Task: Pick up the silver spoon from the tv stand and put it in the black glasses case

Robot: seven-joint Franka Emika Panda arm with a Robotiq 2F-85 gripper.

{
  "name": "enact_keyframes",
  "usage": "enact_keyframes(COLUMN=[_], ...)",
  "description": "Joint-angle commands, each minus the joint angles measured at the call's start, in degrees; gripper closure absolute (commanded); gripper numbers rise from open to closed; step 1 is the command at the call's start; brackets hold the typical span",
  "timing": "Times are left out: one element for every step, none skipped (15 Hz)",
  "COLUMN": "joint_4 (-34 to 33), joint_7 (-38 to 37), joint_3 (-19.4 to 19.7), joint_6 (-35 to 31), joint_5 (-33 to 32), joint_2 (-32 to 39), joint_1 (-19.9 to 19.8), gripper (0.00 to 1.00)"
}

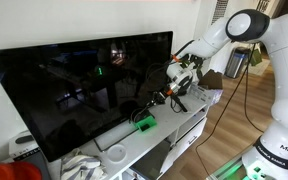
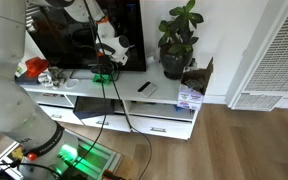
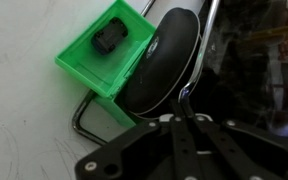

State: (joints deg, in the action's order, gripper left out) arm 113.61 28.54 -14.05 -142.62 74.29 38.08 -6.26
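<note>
One gripper point(image 1: 171, 93), poised low over the tv stand point(image 2: 166, 97); jaws nearly closed
One black glasses case point(image 3: 169, 60), lying on the stand just beside the green box point(image 3: 92, 62)
One silver spoon point(image 3: 198, 60), tentatively: a thin bright strip runs along the case's edge down toward the gripper, though whether this is the handle, and whether it is held, is unclear
One small black item point(image 3: 111, 35) inside the green box
One wire loop point(image 3: 81, 118); one TV point(image 1: 84, 90); one potted plant point(image 2: 179, 40)
Progress, judged: spoon brought near the case; placing inside not yet shown done
</note>
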Motion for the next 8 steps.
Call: enact_keyframes(joint_4=[-0.8, -1.0, -1.1, -1.3, -1.4, -1.4, -1.6, -1.8], joint_7=[6.4, 8.1, 9.5, 10.8, 11.8, 12.6, 13.5, 14.4], joint_3=[1.8, 2.2, 2.6, 3.1, 3.5, 4.2, 4.8, 5.4], joint_6=[-3.6, -4.5, -5.3, -5.8, -5.9, -5.9, -6.0, -5.9], joint_5=[8.4, 10.5, 12.5, 14.6, 16.6, 18.2, 20.0, 21.8], joint_2=[0.7, 1.0, 1.1, 1.2, 1.1, 1.1, 1.1, 1.1], joint_1=[3.6, 4.4, 5.2, 5.9, 6.5, 7.2, 7.9, 8.5], gripper=[0.99, 0.99, 0.99, 0.99, 0.99, 0.99, 0.99, 0.99])
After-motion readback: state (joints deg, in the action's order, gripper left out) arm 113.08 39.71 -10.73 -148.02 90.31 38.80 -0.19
